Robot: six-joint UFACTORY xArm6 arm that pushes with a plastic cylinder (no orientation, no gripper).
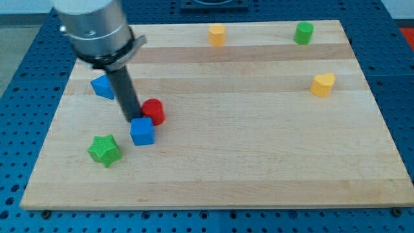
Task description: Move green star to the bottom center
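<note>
On the board's lower left sits the green star (104, 150), and my tip (134, 120) is up and right of it, touching the blue cube (143, 131) beside the red cylinder (154, 111); no jaws, no writing readable

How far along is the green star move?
Done: nothing visible; the green star sits at the board's lower left, not bottom center. In hand: my tip is above and right of the star, by the blue cube and red cylinder. Left: pushing the star rightward.
</note>
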